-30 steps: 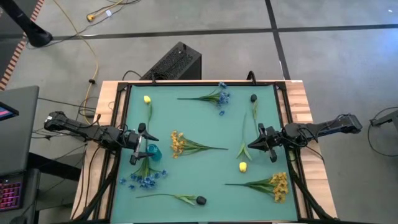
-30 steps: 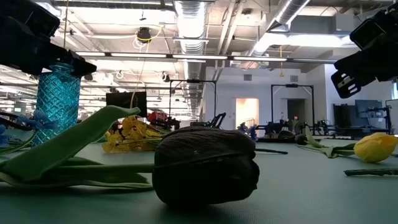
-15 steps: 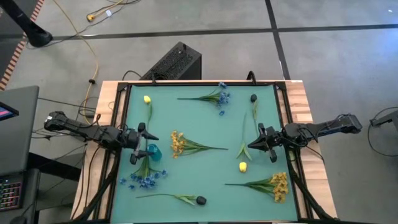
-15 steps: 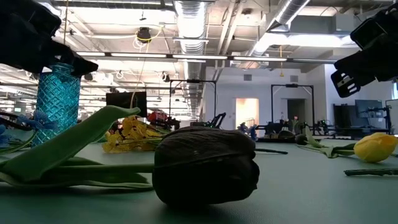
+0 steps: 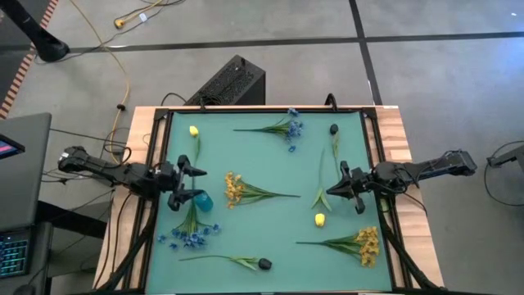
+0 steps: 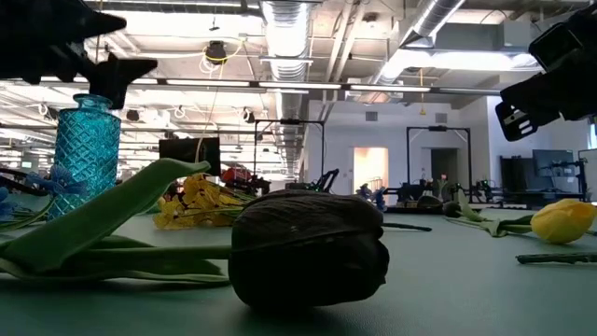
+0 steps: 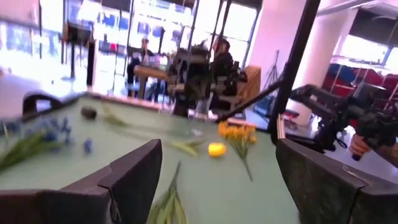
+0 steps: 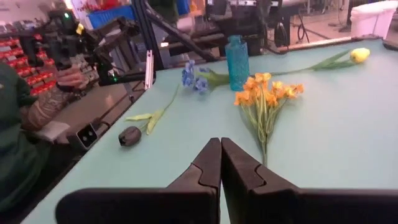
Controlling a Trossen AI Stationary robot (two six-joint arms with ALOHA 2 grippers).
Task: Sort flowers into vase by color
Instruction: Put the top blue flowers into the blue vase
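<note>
A teal glass vase point(image 5: 202, 199) point(image 6: 86, 149) point(image 8: 237, 53) stands upright near the mat's left edge. My left gripper point(image 5: 185, 183) point(image 6: 112, 65) point(image 7: 224, 186) hovers open just above and beside its mouth and touches nothing. My right gripper point(image 5: 332, 191) point(image 8: 221, 155) is shut and empty above the mat's right side, beside a dark bud's long stem point(image 5: 325, 168). Lying flat on the mat are blue sprigs point(image 5: 289, 129) point(image 5: 188, 236), yellow-orange clusters point(image 5: 235, 188) point(image 5: 366, 243), yellow buds point(image 5: 193, 130) point(image 5: 319, 219) and two dark buds point(image 5: 264, 264) point(image 6: 308, 247).
A raised dark frame point(image 5: 160, 164) runs around the green mat, with wooden table edges outside it. A black box point(image 5: 229, 82) sits on the floor beyond the far edge. A person point(image 8: 25, 124) sits past the table's near edge. A yellow-orange cluster lies at centre point(image 5: 278, 225).
My left gripper has risen from beside the vase's neck to above its mouth and shifted slightly toward the far edge. The vase stays upright in place. My right arm and the flowers have kept still.
</note>
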